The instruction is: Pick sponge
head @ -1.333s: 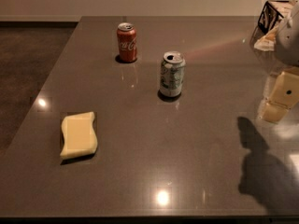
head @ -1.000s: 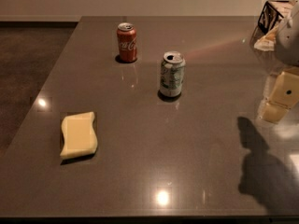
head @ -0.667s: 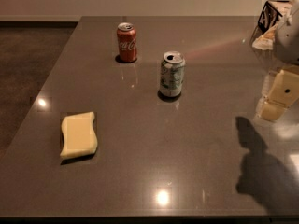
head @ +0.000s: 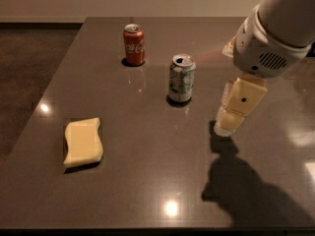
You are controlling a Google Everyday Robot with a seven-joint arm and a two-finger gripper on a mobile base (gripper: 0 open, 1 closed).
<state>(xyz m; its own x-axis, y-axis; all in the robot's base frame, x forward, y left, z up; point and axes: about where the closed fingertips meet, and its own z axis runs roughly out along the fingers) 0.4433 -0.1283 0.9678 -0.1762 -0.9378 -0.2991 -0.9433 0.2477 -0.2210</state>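
Nearest us, on the glossy dark grey-brown desk (head: 147,181), we see the pale yellow foam sponge with wavy edges (head: 82,142). It lies flat, well apart from the cream blocky end effector (head: 228,126) and off to its left. The end effector hangs low over the desk, holding nothing; whether it is spread or pressed together we cannot tell. Beyond it to the left stands an opened silver-green drink can (head: 181,78), and farther back and left a red cola can (head: 134,44).
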